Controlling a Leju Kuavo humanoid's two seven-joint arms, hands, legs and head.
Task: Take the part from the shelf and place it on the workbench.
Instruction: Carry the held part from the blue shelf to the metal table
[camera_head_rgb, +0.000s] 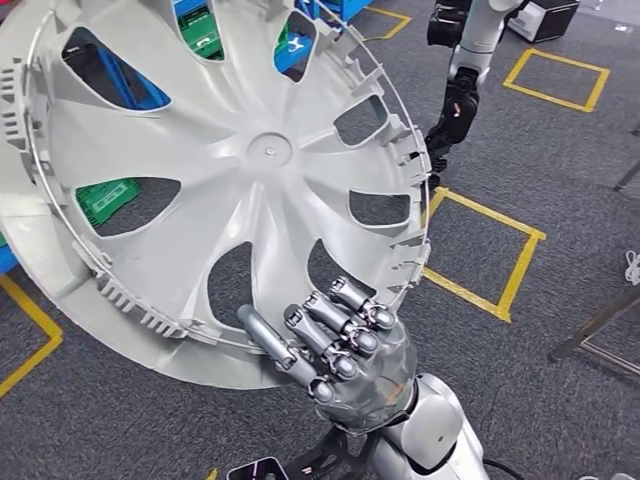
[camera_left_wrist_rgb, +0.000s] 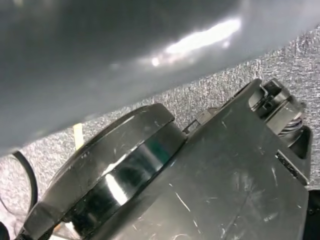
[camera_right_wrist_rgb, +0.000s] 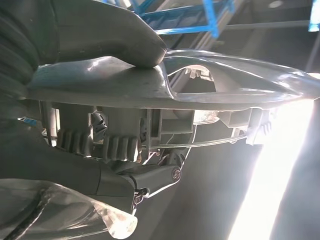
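Note:
The part is a large grey wheel cover (camera_head_rgb: 226, 180) with spoke openings and a wire ring round its rim, held up tilted in front of me in the head view. My right hand (camera_head_rgb: 340, 345) grips its lower rim, fingers laid on the near face. In the right wrist view the thumb (camera_right_wrist_rgb: 113, 35) presses on one side of the cover's edge (camera_right_wrist_rgb: 226, 90) and the darker fingers (camera_right_wrist_rgb: 113, 147) lie against the other. In the left wrist view a blurred grey surface (camera_left_wrist_rgb: 94, 55) lies close to the camera; I cannot tell how my left hand stands.
Grey carpet with yellow taped squares (camera_head_rgb: 483, 250) lies below. Blue and green crates (camera_head_rgb: 106, 200) show through the cover's openings. Another robot's silver arm with a dark hand (camera_head_rgb: 456, 100) hangs at the back right. Thin metal legs (camera_head_rgb: 596, 330) stand at the right.

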